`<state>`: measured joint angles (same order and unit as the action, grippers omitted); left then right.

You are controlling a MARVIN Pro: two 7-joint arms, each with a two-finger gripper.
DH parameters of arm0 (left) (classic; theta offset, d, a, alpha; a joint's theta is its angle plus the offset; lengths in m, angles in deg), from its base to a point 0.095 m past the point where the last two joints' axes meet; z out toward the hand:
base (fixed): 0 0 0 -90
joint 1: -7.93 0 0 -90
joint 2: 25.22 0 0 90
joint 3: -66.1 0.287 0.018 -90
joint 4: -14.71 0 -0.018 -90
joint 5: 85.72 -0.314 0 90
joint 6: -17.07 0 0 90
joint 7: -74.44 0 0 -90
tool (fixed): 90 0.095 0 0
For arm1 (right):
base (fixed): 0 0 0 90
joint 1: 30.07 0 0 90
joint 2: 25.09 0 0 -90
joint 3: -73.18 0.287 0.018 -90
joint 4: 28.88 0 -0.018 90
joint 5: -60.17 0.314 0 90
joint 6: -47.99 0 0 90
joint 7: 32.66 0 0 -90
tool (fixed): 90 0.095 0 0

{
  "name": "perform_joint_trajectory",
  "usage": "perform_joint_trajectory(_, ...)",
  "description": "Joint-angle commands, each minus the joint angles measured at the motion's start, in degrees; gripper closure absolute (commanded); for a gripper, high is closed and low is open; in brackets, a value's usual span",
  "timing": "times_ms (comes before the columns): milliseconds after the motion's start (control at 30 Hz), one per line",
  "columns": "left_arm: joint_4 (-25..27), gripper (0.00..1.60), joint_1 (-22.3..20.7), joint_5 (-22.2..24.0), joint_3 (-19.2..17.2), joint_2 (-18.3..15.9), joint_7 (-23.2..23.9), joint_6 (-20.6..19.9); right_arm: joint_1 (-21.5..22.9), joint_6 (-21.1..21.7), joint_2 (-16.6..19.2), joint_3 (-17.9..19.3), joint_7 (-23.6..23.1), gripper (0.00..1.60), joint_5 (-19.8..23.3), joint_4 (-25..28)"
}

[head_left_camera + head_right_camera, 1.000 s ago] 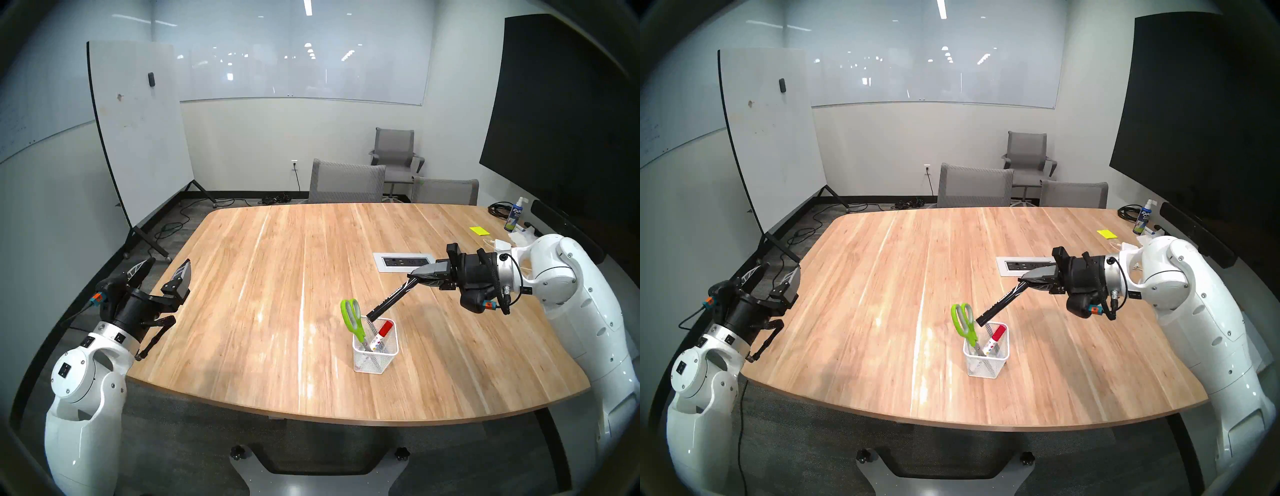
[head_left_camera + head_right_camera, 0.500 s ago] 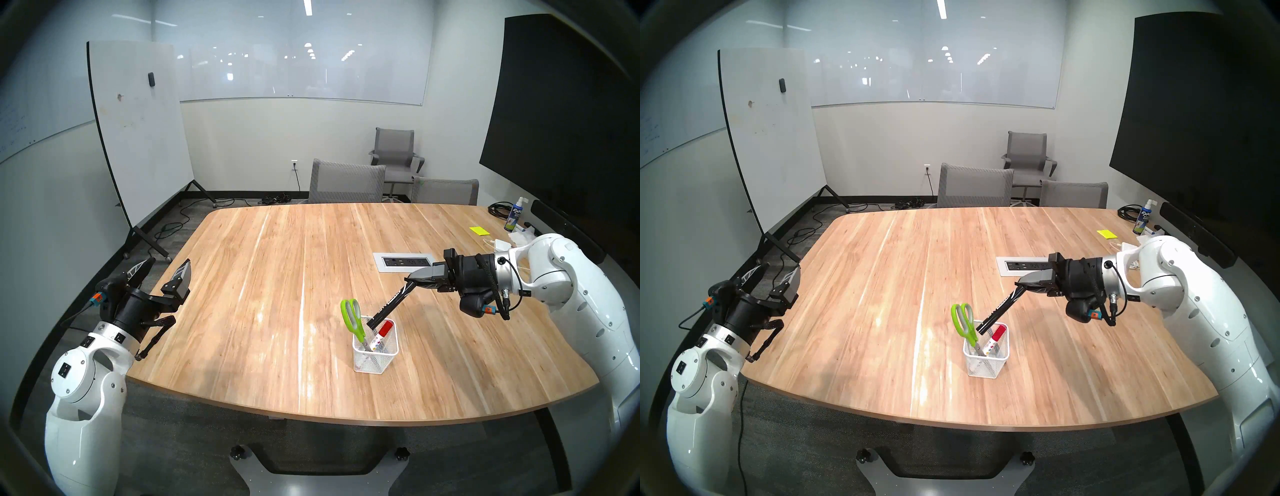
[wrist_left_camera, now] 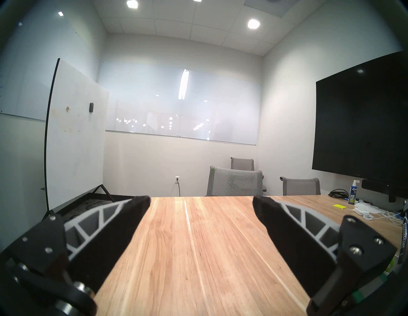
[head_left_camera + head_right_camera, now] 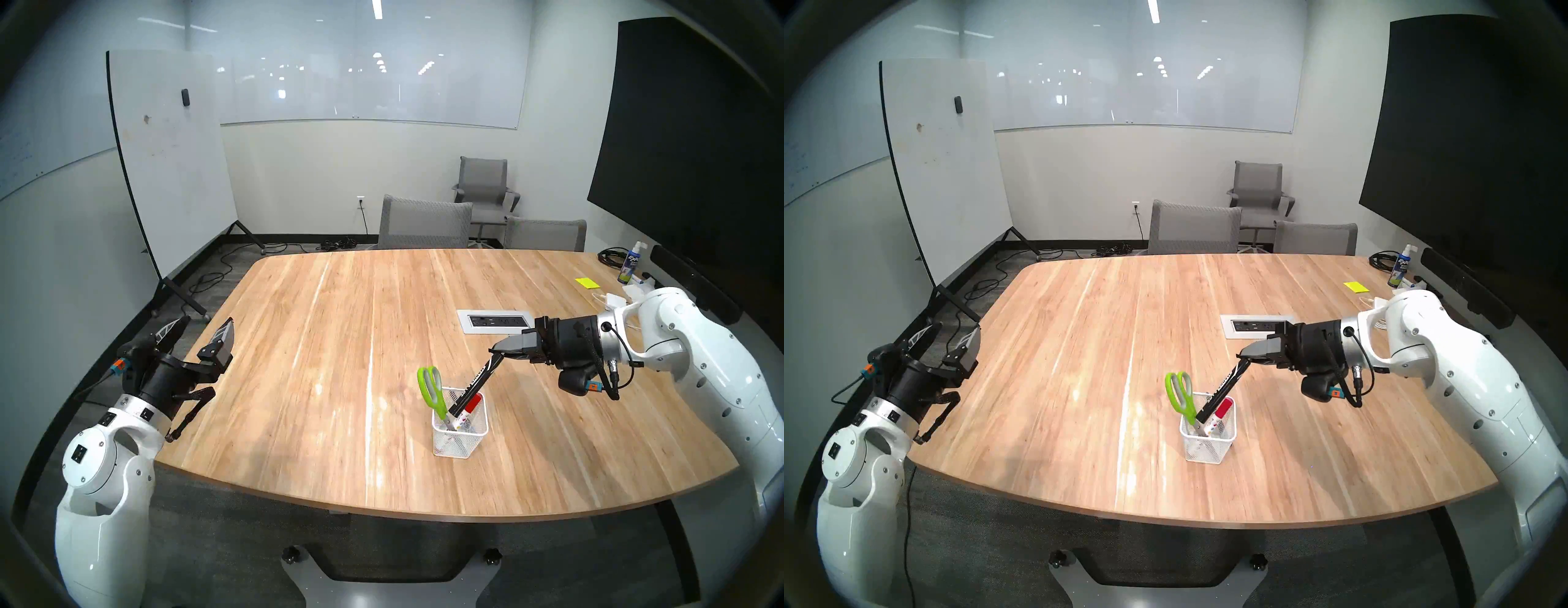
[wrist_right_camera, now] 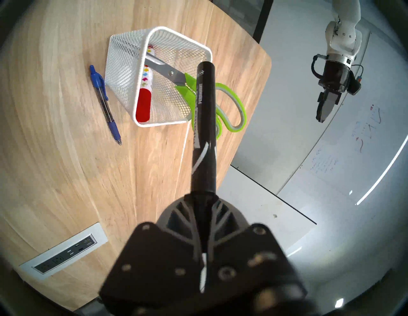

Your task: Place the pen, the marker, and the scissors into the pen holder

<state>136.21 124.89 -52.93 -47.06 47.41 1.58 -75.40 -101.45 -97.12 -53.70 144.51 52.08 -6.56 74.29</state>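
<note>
The white mesh pen holder (image 4: 460,441) (image 4: 1208,450) (image 5: 176,35) stands on the table's near right part. In it lean the green-handled scissors (image 4: 429,388) (image 4: 1178,392) (image 5: 234,110) and a red-capped marker (image 4: 473,403) (image 4: 1224,408) (image 5: 143,106). My right gripper (image 4: 496,350) (image 4: 1244,354) (image 5: 202,198) is shut on a black marker (image 4: 477,382) (image 4: 1223,388) (image 5: 204,123). That marker slants down, its lower end at the holder's mouth beside the scissors. The blue pen (image 5: 103,101) lies on the table near the holder, seen only in the right wrist view. My left gripper (image 4: 205,325) (image 4: 956,331) (image 3: 201,199) hangs open over the left table edge.
A power outlet panel (image 4: 494,320) (image 5: 64,253) is set into the table behind the right gripper. A spray bottle (image 4: 630,263), yellow notes (image 4: 586,282) and cables sit at the far right corner. Grey chairs (image 4: 424,225) line the far edge.
My right gripper has come down and towards the holder. The black marker's lower end went from above the rim to the holder's mouth. The left arm is where it was.
</note>
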Motion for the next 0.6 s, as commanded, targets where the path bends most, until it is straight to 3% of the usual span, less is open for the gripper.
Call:
perform_joint_trajectory(0,1.0,0.0,-0.06,0.11,-0.23,-0.05,-0.07,-0.18,4.07,0.11,1.41,-1.93,6.01,1.6,-4.27,-0.53)
perform_joint_trajectory(567,1.0,0.0,-0.16,-0.05,-0.32,0.18,0.12,-0.31,8.99,0.11,1.4,-7.96,17.59,1.6,-18.72,-0.69)
